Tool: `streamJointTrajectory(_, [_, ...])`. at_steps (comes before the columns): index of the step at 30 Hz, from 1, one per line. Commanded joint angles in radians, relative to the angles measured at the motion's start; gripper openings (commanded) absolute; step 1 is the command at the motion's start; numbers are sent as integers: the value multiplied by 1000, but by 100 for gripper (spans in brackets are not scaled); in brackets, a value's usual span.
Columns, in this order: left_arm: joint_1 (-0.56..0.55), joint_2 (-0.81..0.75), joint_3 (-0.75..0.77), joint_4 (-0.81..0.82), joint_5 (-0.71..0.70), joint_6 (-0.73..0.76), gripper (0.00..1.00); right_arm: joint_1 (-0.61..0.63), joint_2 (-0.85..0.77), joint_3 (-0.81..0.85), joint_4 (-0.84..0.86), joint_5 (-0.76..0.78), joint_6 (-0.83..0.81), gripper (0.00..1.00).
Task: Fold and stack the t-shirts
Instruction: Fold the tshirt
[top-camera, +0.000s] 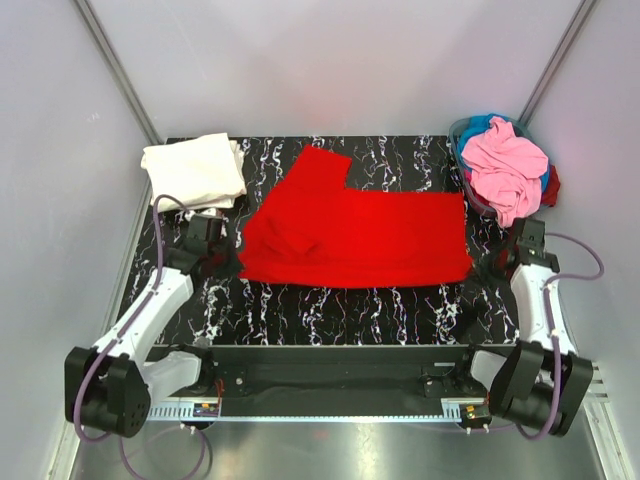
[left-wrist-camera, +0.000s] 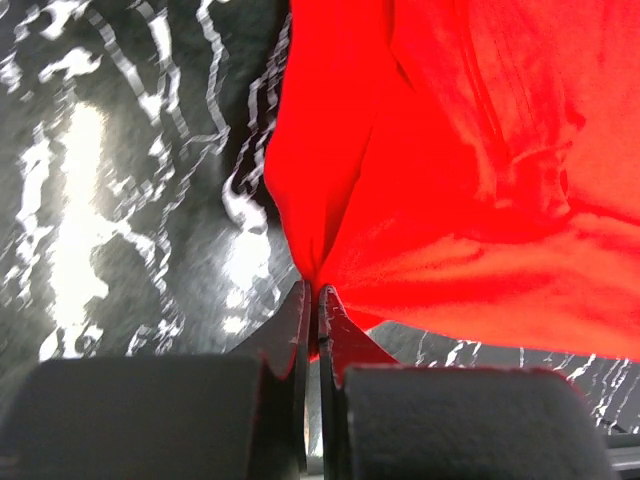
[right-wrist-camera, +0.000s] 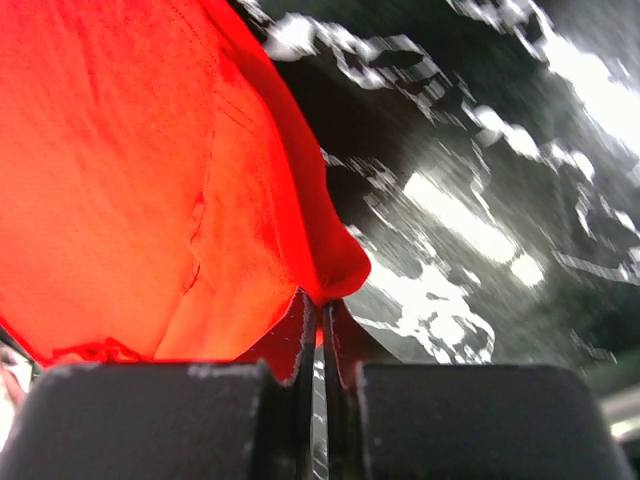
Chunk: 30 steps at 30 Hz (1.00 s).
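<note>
Closest to me are the two arm bases at the near edge of the marbled black table (top-camera: 330, 310). The left gripper (left-wrist-camera: 312, 292) is pressed together on a pinch of the red t-shirt (top-camera: 360, 235). In the left wrist view its fingers meet on a gathered point of the cloth's edge, and the fabric fans up and away from there. From overhead, that pinch sits on the shirt's left side, towards its near corner. The right gripper (right-wrist-camera: 314, 302) does likewise on the opposite side, its fingers squeezed onto a rounded fold of red cloth at the shirt's near right corner. The cloth looks slightly lifted at each pinch, though I can't be sure from these angles.

The red t-shirt lies across the middle of the table, spread wide from left to right. A sleeve or flap juts toward the far left, and there is a doubled layer near its left end. Beyond it, at the far left corner, a folded white t-shirt (top-camera: 195, 170) rests on the table, apart from the red one. At the far right corner, a basket (top-camera: 458, 158) holds a crumpled pink garment (top-camera: 505, 165) on top, with blue cloth (top-camera: 485, 125) and a dark red bit (top-camera: 552, 188) showing around it.
</note>
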<state>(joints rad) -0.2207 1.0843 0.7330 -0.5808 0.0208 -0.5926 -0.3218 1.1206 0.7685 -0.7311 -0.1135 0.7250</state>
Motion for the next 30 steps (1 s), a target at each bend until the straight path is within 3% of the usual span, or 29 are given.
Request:
streamJointTrajectory(1, [3, -70, 5, -76, -50, -18, 0, -3, -59, -47, -108, 66, 53, 9])
streamJointTrajectory(2, [4, -78, 12, -106, -51, -24, 1, -2, -80, -67, -106, 33, 56, 15])
streamJointTrajectory(3, [4, -83, 17, -120, -50, -27, 8, -3, -90, -69, -113, 32, 65, 28])
streamJointTrajectory(4, [4, -95, 22, -143, -48, -32, 27, -2, -96, -67, -120, 37, 83, 56])
streamJointTrajectory(6, [4, -116, 32, -159, -32, -30, 43, -3, -120, -60, -122, 50, 82, 76])
streamJointTrajectory(7, [4, -144, 34, -175, -33, -32, 59, -3, -128, -51, -128, 86, 76, 90])
streamJointTrajectory(8, [4, -158, 46, -185, -39, -32, 63, -3, -140, -31, -139, 97, 68, 93])
streamJointTrajectory(9, [4, -168, 54, -194, -62, -32, 66, -2, -148, -25, -134, 98, 60, 94])
streamJointTrajectory(12, [0, -195, 95, -220, -128, -10, 55, -2, -186, -17, -107, 43, 38, 92])
streamJointTrajectory(13, [0, -193, 95, -191, -125, 5, 55, 0, -203, -32, -72, -66, 33, 91])
streamJointTrajectory(15, [-5, -172, 88, -142, -73, 13, 52, 19, -238, -75, 21, -129, 46, 87])
streamJointTrajectory(18, [-45, -55, 103, -53, -27, -4, 44, 145, -245, -83, 59, -75, 54, 85])
streamJointTrajectory(21, [-109, 110, 140, 41, 20, -36, 43, 256, -245, -121, 128, -89, 91, 84])
streamJointTrajectory(24, [-152, 222, 166, 157, 76, -88, 42, 396, -292, -251, 344, -160, 163, 80])
streamJointTrajectory(26, [-183, 273, 192, 231, 79, -116, 42, 513, -323, -334, 461, -103, 180, 80])
streamJointTrajectory(30, [-206, 425, 250, 274, 82, -133, 41, 602, -286, -409, 541, 20, 183, 80])
